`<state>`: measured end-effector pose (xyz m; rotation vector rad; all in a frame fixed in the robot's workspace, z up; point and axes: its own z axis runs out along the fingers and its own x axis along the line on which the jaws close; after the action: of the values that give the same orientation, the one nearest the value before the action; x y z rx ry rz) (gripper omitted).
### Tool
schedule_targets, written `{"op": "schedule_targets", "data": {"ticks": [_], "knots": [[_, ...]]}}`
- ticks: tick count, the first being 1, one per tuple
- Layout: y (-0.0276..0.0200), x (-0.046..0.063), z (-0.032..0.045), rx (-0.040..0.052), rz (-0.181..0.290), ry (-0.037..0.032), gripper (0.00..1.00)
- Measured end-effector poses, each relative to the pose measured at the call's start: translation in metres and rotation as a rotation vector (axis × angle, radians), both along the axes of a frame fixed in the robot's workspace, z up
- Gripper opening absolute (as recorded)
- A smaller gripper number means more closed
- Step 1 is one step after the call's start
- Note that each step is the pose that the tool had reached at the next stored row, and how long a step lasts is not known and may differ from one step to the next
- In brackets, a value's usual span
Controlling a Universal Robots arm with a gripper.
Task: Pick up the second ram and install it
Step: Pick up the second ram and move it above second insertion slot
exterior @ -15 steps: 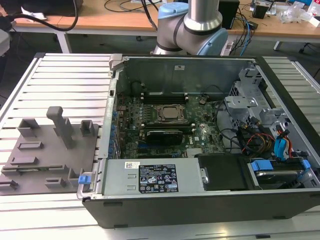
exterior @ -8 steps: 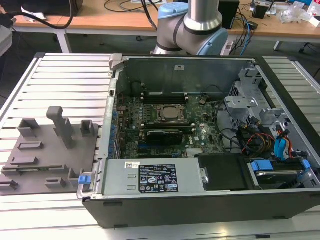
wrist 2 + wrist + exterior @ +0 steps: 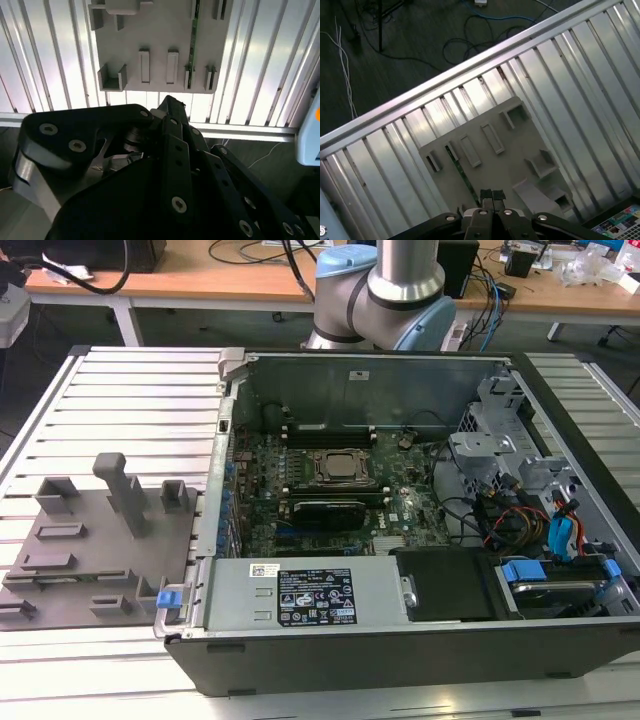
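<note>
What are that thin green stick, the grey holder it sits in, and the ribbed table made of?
The second ram: green circuit board, likely fibreglass laminate. Grey holder plate: matte and uniform, probably plastic. Ribbed table: bright sheen on straight slats, probably aluminium.

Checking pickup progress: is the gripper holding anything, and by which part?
Nothing. The gripper hangs empty above the ram, which sits in the holder.

The holder plate (image 3: 100,565) lies on the worktop (image 3: 130,390), at the exterior view's left of the computer case (image 3: 400,665). The second ram (image 3: 462,176) stands on edge in this plate.
</note>
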<state>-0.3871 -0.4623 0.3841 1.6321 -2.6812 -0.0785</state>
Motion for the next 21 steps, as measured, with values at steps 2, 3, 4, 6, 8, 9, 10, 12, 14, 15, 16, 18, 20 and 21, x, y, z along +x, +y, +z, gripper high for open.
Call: {"op": "schedule_targets", "data": {"ticks": [2,3,4,6,8,9,10,12,14,15,16,18,20,21], "knots": [[0.0000,0.0000,0.0000,0.0001,0.024,0.0000,0.11],[0.0000,0.0000,0.0000,0.0000,0.033,0.0000,0.11],[0.0000,0.0000,0.0000,0.0001,0.049,-0.0001,0.11],[0.0000,0.0000,0.0000,0.0000,0.087,0.0000,0.11],[0.0000,0.0000,0.0000,0.0000,0.130,0.0000,0.11],[0.0000,0.0000,0.0000,0.0000,0.146,0.0000,0.11],[0.0000,0.0000,0.0000,0.0000,0.155,0.0000,0.11],[0.0000,0.0000,0.0000,0.0000,0.187,0.0000,0.11],[0.0000,0.0000,0.0000,0.0000,0.206,0.0000,0.11],[0.0000,0.0000,0.0000,0.0001,0.228,0.0000,0.11],[0.0000,0.0000,0.0000,0.0000,0.243,0.0000,0.11],[0.0000,0.0000,0.0000,0.0000,0.264,-0.0001,0.11],[0.0000,0.0000,-0.0001,0.0001,0.289,-0.0001,0.11],[0.0000,0.0000,0.0000,0.0000,0.302,0.0000,0.11]]}}
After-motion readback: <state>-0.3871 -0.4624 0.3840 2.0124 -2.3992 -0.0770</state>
